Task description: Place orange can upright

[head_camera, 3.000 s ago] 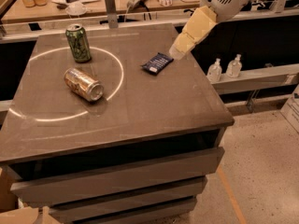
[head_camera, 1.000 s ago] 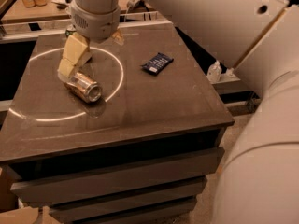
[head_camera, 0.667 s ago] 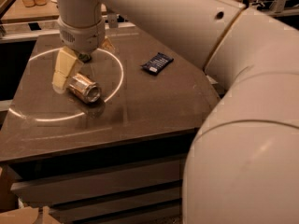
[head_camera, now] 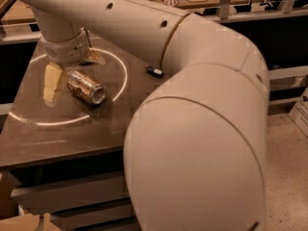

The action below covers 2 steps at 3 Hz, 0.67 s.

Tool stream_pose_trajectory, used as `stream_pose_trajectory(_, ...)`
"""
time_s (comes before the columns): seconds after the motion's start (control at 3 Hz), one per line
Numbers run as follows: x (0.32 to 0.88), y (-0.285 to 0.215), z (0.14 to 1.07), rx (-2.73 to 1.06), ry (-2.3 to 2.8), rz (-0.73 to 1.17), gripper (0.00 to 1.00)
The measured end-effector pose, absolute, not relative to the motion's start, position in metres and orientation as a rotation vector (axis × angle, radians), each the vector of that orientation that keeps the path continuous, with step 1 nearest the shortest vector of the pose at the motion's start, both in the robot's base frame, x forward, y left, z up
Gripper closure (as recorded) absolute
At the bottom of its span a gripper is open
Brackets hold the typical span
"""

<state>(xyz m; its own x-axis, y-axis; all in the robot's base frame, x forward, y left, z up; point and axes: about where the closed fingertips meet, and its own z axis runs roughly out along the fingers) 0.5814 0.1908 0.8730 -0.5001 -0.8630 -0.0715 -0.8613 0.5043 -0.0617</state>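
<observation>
Gripper (head_camera: pixel 72 76) hovering over a fallen orange can (head_camera: pixel 85 86).
Its fingers (head_camera: pixel 52 83) are standing spread either side of the orange can, which is lying sideways inside a white ring (head_camera: pixel 126 77), well back from the table (head_camera: pixel 72 143) front edge.

The pincer (head_camera: pixel 75 81), low over the left of the bench (head_camera: pixel 57 134) and set apart either side of the orange can (head_camera: pixel 85 86), has cream-yellow fingers (head_camera: pixel 52 83). The can is shiny orange-copper with pale patches and a silver end. The bench top is dark brown, crossed by a thin whitish ring (head_camera: pixel 122 78). The arm (head_camera: pixel 202 129) is plain beige. The floor (head_camera: pixel 288 167) is pale and speckled.
</observation>
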Motion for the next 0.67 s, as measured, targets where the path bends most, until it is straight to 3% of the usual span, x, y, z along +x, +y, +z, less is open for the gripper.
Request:
stream_pose_trajectory(0.33,0.5874,0.2057,0.8603,-1.502,2.684,-0.015,0.00)
stream_pose_trajectory(0.67,0.5946,0.2125,0.8520,-1.453,2.727,0.024,0.18)
